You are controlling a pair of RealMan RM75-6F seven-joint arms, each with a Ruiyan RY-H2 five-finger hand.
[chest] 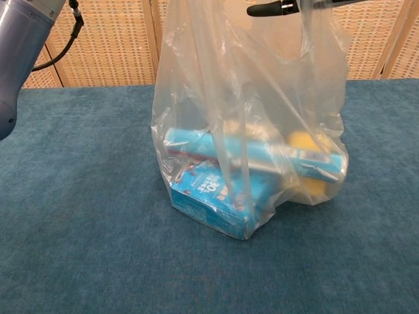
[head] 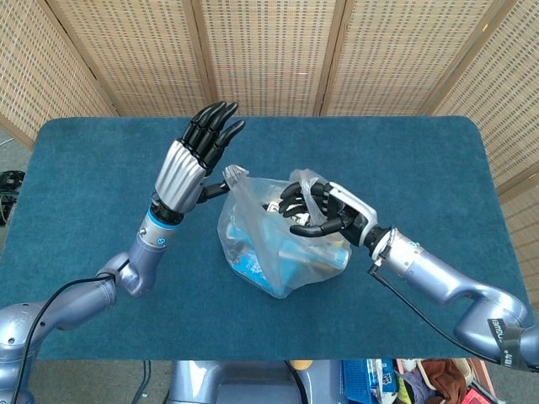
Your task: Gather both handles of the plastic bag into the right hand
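Worktop [head: 438, 160] was covered edge to edge in blue-teal carpety fabric, rounded corners. Only thing sitting on it was clear plastic bag [head: 253, 244], roughly mid-worktop, standing upright on its base. Bag bottom rested flat on fabric, light blue packages visible inside through plastic.

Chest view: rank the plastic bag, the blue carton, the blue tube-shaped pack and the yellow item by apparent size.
1. plastic bag
2. and 3. blue carton and blue tube-shaped pack: too alike to rank, with the carton partly hidden
4. yellow item, mostly hidden behind the pack
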